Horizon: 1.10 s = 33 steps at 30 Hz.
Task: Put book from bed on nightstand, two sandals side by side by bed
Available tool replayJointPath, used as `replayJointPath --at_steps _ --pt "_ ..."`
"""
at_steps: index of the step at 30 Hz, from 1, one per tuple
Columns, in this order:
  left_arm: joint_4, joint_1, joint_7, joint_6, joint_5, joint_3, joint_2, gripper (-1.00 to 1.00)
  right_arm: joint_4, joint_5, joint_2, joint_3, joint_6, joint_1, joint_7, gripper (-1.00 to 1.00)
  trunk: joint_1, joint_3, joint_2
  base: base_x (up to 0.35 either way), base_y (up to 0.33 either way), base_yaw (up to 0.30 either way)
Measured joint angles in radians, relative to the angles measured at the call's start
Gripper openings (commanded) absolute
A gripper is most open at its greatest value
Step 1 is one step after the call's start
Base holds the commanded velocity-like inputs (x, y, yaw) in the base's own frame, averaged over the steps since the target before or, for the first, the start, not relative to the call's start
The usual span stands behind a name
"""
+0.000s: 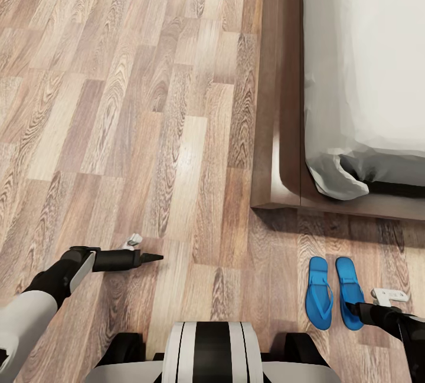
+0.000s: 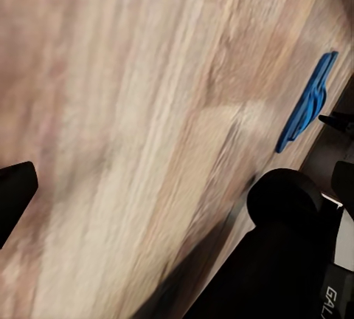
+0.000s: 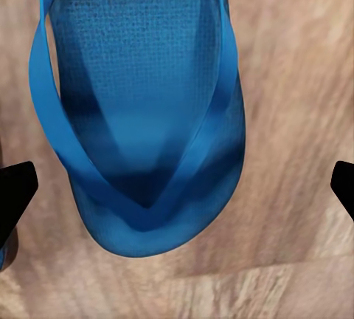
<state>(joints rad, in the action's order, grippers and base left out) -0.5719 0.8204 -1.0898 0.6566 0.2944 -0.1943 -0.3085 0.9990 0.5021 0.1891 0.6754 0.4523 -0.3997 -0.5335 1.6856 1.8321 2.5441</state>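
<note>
The two sandals (image 1: pixel 334 292) were bright blue flat thong sandals with a textured footbed, lying side by side on the wood floor (image 1: pixel 147 105), just off the corner of the bed (image 1: pixel 283 135). The right gripper (image 3: pixel 177 186) hung open directly over the right-hand one. The left gripper (image 1: pixel 154 258) hovered well apart over bare floor; I could not tell whether it was open.

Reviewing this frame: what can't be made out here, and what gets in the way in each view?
- Head view: the bed runs off the top and right edges.
- Head view: the right gripper covers part of the right-hand sandal.
- Left wrist view: the floor is blurred and the sandals show edge-on.
- Right wrist view: the sandal's heel is cut off by the frame edge.
</note>
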Motion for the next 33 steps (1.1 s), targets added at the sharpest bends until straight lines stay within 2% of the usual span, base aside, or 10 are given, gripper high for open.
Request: replayJointPath --at_steps 14,26,33 --pt "-0.001 0.000 -0.009 -0.001 -0.001 0.002 0.000 1.00 0.000 0.000 0.000 0.000 0.000 0.001 0.000 1.00 0.000 0.000 0.000 0.000 0.000 0.000" --pt "-0.002 0.000 -0.007 0.000 0.000 0.001 0.000 1.00 0.001 -0.002 0.000 0.001 0.001 0.004 -0.003 1.00 -0.005 -0.046 -0.003 0.000 0.000 0.000" --pt "-0.002 0.000 -0.006 0.000 0.000 0.000 0.001 1.00 -0.002 -0.038 0.000 0.001 0.001 0.005 -0.002 1.00 -0.009 -0.073 -0.004 0.000 0.000 0.000"
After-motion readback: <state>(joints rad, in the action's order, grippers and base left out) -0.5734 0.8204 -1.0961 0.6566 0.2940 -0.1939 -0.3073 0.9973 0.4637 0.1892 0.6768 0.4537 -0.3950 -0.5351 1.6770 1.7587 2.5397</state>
